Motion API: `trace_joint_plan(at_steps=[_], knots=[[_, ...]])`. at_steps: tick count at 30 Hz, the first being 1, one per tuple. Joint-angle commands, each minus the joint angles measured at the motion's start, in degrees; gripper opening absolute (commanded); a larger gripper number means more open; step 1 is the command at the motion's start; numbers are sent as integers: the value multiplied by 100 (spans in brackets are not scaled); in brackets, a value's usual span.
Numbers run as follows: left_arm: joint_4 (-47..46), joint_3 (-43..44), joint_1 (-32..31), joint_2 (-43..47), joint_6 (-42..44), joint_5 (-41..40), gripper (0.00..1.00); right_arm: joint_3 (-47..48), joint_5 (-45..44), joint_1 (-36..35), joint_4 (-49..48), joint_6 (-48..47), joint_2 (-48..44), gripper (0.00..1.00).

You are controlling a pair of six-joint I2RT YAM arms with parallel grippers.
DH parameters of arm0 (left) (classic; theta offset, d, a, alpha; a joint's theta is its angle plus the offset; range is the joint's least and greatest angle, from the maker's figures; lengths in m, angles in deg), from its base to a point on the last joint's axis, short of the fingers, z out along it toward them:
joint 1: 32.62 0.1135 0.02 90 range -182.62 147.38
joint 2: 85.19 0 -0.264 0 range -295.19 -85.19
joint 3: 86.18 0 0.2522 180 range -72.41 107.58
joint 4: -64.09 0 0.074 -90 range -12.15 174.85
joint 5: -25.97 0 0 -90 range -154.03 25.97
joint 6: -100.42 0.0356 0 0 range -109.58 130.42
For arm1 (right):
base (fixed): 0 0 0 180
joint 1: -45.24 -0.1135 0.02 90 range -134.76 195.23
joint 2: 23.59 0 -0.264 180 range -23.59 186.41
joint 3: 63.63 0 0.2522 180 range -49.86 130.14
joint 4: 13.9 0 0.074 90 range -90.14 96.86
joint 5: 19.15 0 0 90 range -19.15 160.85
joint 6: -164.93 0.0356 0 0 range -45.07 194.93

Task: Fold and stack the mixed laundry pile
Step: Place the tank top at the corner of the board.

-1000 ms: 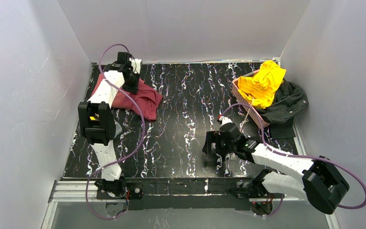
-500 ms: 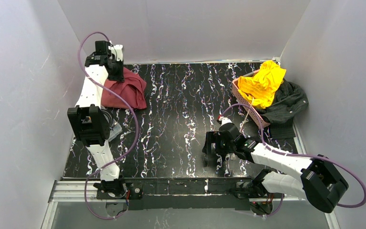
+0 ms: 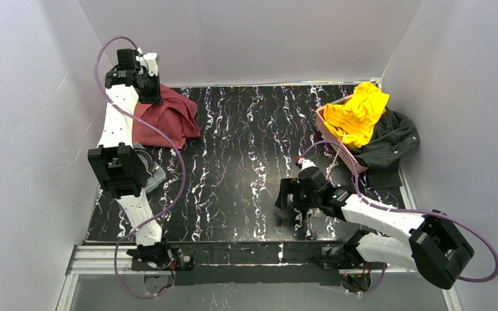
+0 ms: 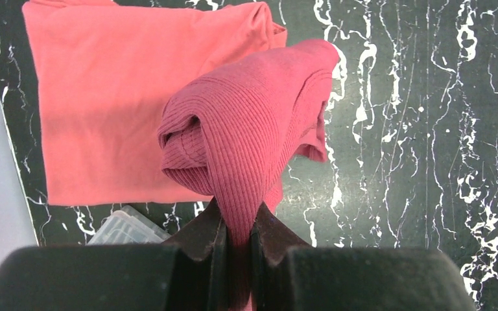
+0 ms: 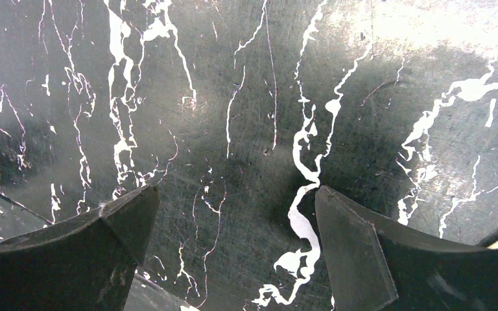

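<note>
Your left pincer (image 4: 238,223), clamped on the dark maroon garment (image 4: 253,129), has hauled it back over the flat salmon-red garment (image 4: 117,97), so stacking seems near; your right pincer (image 5: 233,201) hangs wide, empty.

No legible text, labels, brands or numbers on any surface.

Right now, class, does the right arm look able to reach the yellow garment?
Probably yes: the right gripper is open and empty, and the yellow garment lies uncovered on top, the basket's edge between them.
</note>
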Motion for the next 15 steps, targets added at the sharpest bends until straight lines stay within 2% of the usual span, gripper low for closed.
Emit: trace_joint_plan(at_steps=[1, 9, 15], knots=[[95, 160, 279, 34, 19, 190, 0, -31, 21, 19, -5, 68, -42, 98], [85, 499, 605, -734, -38, 513, 0, 60, 13, 19, 69, 17, 57, 98], [57, 1228, 804, -1557, -59, 501, 0, 178, 105, 18, 104, 38, 110, 98]])
